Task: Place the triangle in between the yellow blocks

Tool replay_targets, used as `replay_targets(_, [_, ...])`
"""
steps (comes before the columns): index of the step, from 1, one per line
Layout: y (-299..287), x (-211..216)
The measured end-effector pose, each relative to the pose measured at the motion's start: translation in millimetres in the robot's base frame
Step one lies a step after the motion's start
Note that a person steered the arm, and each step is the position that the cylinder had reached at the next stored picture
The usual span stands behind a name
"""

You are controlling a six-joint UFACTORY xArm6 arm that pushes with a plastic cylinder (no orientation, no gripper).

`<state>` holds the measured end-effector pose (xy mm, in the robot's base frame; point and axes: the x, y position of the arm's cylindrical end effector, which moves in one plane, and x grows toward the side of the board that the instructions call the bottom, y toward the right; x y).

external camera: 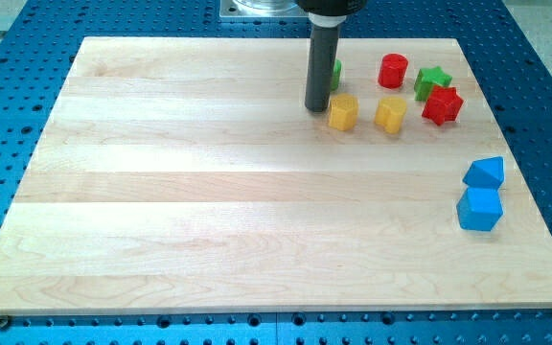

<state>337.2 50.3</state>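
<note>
Two yellow blocks lie near the view's top right: a yellow hexagon [343, 112] and a second yellow block [390, 113], with a small gap between them. My tip [316, 108] stands just left of the yellow hexagon, almost touching it. A green block [335, 72] shows partly behind the rod; its shape is mostly hidden. A blue triangle-like block [485, 172] lies at the right edge, far from my tip.
A red cylinder [393, 71] lies behind the second yellow block; a green star [432, 81] and a red star [442, 105] lie right of the yellow blocks. A blue cube [479, 209] lies below the blue triangle-like block. The wooden board [209, 192] rests on a blue perforated table.
</note>
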Motion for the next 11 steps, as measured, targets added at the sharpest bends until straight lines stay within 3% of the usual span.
replay_targets(1, [-112.4,6.5])
replay_targets(2, [-114.2,84.3])
replay_targets(3, [-93.2,194.7])
replay_targets(4, [-67.2,279.1])
replay_targets(7, [210.1,264.7])
replay_targets(8, [215.1,185.5])
replay_targets(10, [216.0,146.0])
replay_targets(11, [166.7,107.1])
